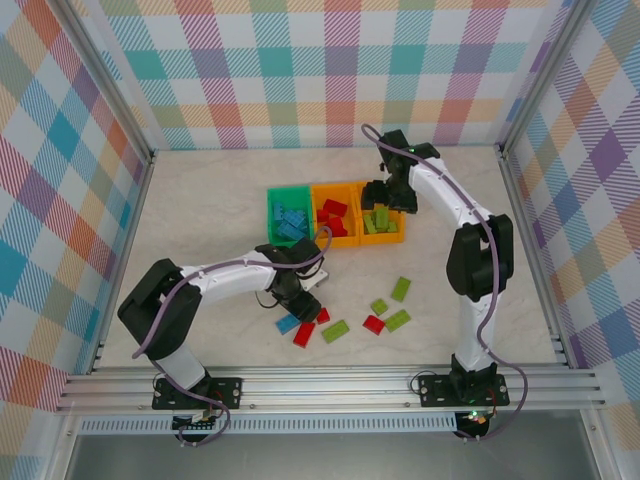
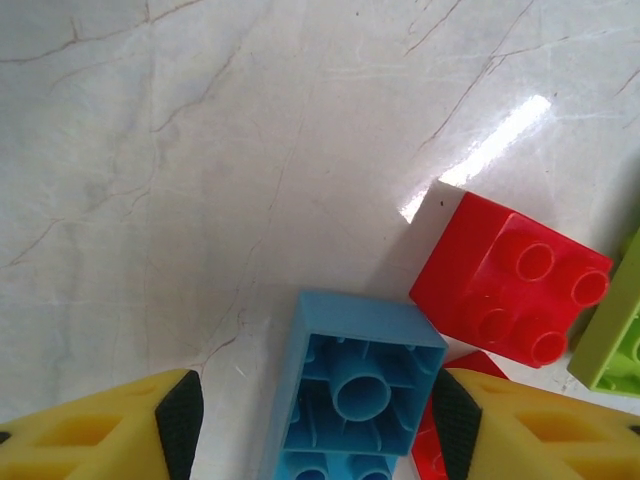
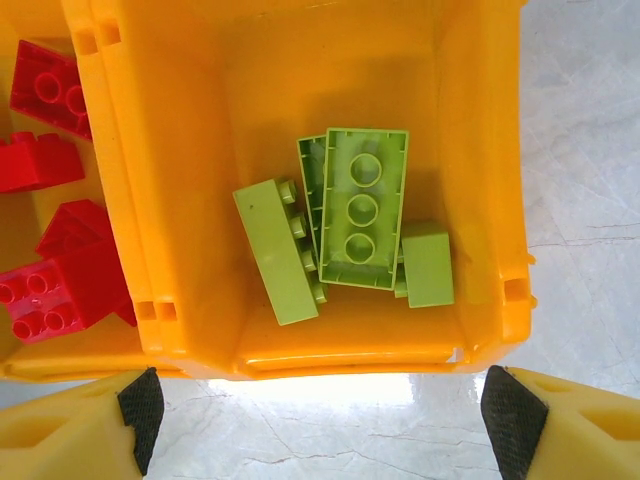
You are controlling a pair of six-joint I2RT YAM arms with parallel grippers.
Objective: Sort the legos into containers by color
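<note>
Squarely between the wide-spread pads point(image 2: 180, 425) of the left gripper point(image 2: 318, 428): a blue lego point(image 2: 355, 385), hollow underside up, flat on the table point(image 2: 150, 180). Long axis running from just ahead of the fingertips back toward the wrist, crosswise to the line between the two pads, so set to be pinched across the narrow width. Judged a good line-up. Slightly nearer the right-hand pad than the left-hand one, with a gap showing on both sides.

Just ahead and to the right of the fingertips, a red lego point(image 2: 510, 280), studs up, close beside the blue one's far corner. Past that, at the right-hand side, a lime lego point(image 2: 612, 330). Tucked by the right-hand pad, a sliver of another red piece. Likely risk: catching that sliver together with the blue.

Further ahead of this gripper, seen from above: the green bin point(image 1: 272, 203) with blue legos point(image 1: 292, 222) inside. Probably the destination, near at hand.

Meanwhile the right gripper point(image 3: 320, 408), likewise spread wide and holding nothing, poised above the near wall of an orange bin point(image 3: 480, 150). Lime legos point(image 3: 360, 205) lying inside, ahead of the fingertips. Off to its left, a second orange bin point(image 3: 60, 362) with red ones point(image 3: 45, 295). Well apart from the loose pieces, so the blue pick judged to fall to the left arm.
</note>
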